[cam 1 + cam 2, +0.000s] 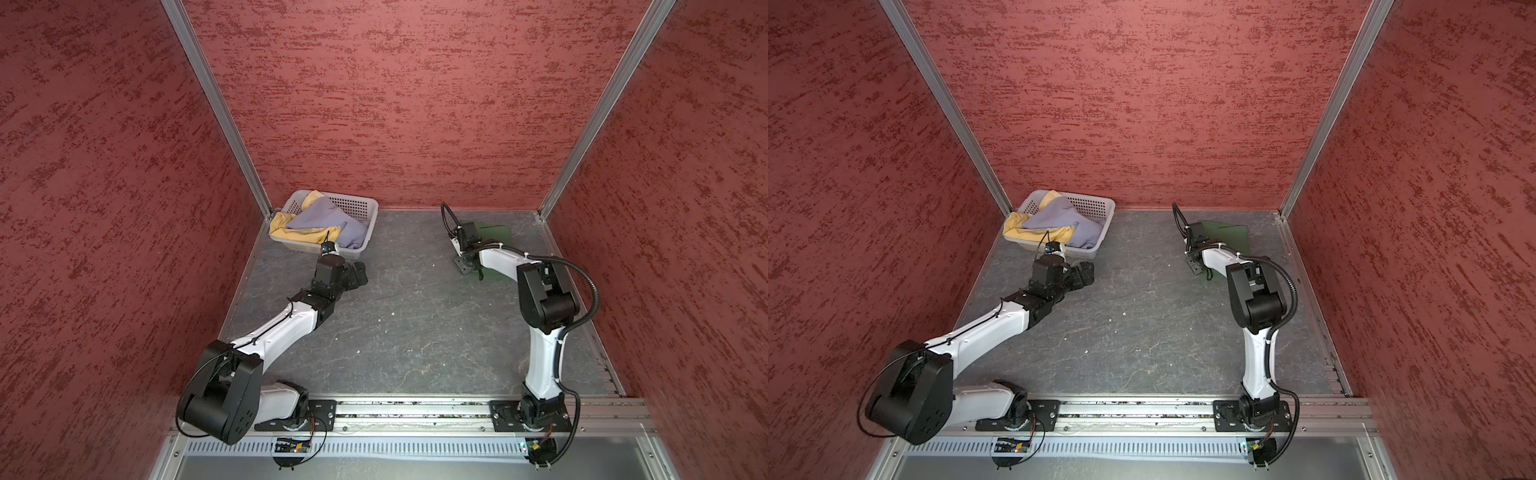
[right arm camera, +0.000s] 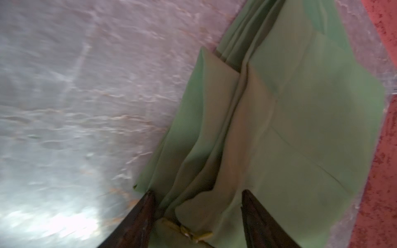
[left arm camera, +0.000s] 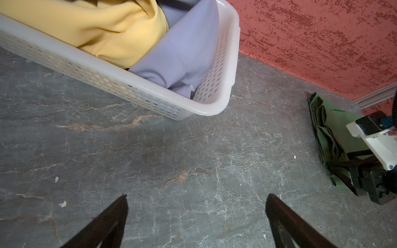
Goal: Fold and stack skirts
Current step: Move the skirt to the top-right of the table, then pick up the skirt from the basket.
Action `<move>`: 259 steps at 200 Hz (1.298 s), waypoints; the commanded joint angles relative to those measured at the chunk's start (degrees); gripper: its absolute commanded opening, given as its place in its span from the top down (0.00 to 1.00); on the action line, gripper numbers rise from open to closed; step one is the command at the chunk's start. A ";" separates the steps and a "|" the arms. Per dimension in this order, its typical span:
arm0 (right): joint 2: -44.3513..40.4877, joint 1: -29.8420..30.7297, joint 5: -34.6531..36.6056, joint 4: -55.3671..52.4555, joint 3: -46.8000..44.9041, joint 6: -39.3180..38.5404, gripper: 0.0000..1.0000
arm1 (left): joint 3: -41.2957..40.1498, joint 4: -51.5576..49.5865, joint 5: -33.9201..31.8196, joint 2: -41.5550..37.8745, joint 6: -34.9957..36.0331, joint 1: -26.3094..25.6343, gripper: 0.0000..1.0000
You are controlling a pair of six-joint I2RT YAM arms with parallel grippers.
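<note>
A dark green skirt [image 1: 496,230] [image 2: 300,107] lies folded flat at the back right of the table. My right gripper [image 1: 467,268] [image 2: 198,192] is low over its left edge. Its jaws stand apart, open, with the layered cloth edge and a yellowish tag lying loose between them. The mustard yellow skirt [image 1: 282,222] [image 3: 107,28] and the lavender-grey skirt [image 1: 324,220] [image 3: 187,53] sit crumpled in the white basket [image 1: 357,208] [image 3: 227,64]. My left gripper [image 1: 359,279] [image 3: 196,196] hovers wide open over bare table just in front of the basket's near right corner, holding nothing.
The basket stands in the back left corner against the red wall. Red textured walls [image 1: 415,104] close in the table on three sides. The grey marbled tabletop [image 1: 415,332] stretches between the two arms. The arm bases sit on a rail [image 1: 415,409] at the front edge.
</note>
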 commanded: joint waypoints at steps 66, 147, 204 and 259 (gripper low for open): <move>0.44 -4.17 -2.18 -5.44 1.63 -2.21 0.28 | 4.12 -0.31 0.04 2.52 1.64 0.39 0.01; -13.99 -4.84 -4.52 7.94 -2.14 21.89 0.01 | 10.71 -7.58 -4.80 2.54 4.48 1.06 0.01; -25.77 -6.44 -18.40 16.39 -11.34 31.30 0.05 | 20.30 -14.77 -5.79 4.57 10.13 5.36 0.01; -34.68 -6.19 -23.88 21.45 -20.18 35.61 0.05 | 39.30 -26.04 -4.09 18.76 14.60 10.02 0.00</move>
